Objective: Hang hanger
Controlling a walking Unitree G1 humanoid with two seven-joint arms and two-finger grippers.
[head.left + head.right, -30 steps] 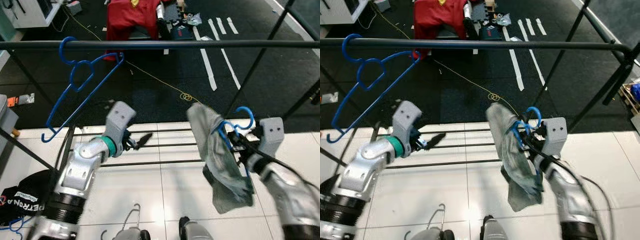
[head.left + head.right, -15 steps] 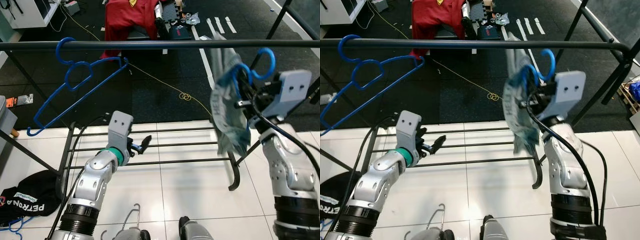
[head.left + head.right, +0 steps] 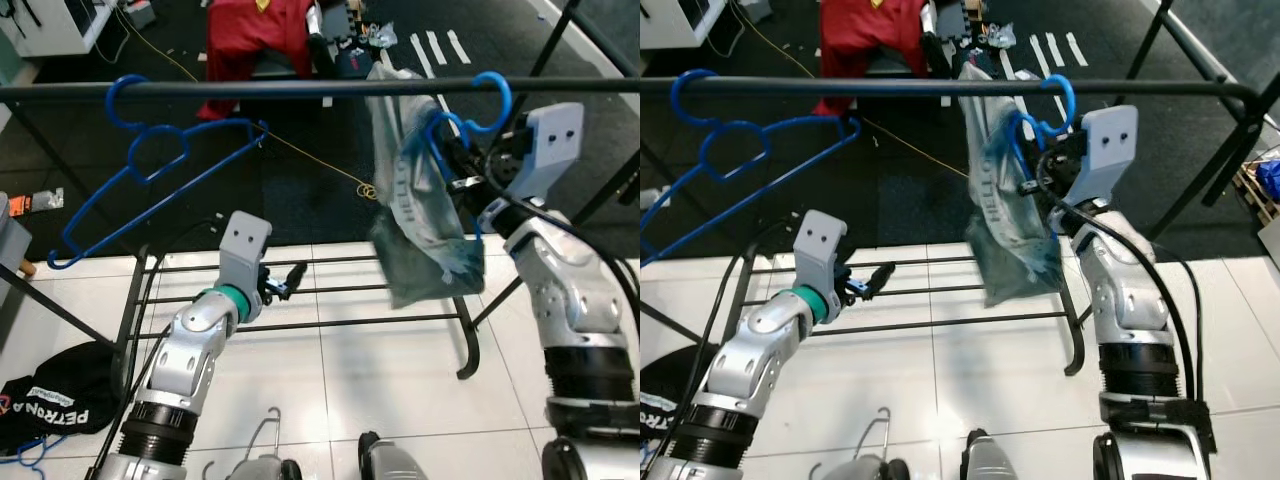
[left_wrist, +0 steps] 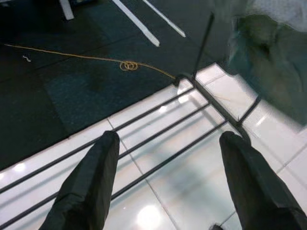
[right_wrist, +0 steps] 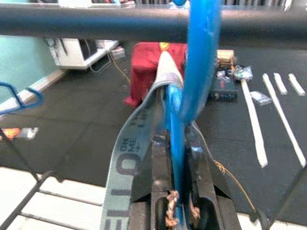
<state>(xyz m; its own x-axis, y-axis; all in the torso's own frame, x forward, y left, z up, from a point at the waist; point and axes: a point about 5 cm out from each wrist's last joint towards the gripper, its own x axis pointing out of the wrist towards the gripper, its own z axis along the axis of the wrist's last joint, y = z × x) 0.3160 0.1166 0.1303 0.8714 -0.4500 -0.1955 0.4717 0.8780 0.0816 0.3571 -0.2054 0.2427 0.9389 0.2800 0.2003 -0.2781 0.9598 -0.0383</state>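
1. The blue hanger (image 3: 470,120) I am carrying sits in the upper right of the left eye view, its hook curved at the black rail (image 3: 300,88); in the right wrist view the hook (image 5: 199,57) crosses in front of that rail, and I cannot tell whether it rests on it.
2. A grey-green garment (image 3: 420,210) hangs from this hanger, drooping toward the centre right of the frame.
3. My right gripper (image 5: 178,191) is clamped on the hanger's blue neck, fingers pressed to either side of it.
4. My left gripper (image 4: 168,158) is low at centre left, fingers spread wide with nothing between them, above the lower bars of the rack (image 3: 330,290) and the white tiled floor (image 3: 350,380).
5. An empty blue hanger (image 3: 150,170) hangs tilted on the rail at the upper left.
6. A red cloth (image 3: 255,35) is draped over something standing at the top centre on the dark floor, and a yellow cord (image 3: 320,165) trails across it.
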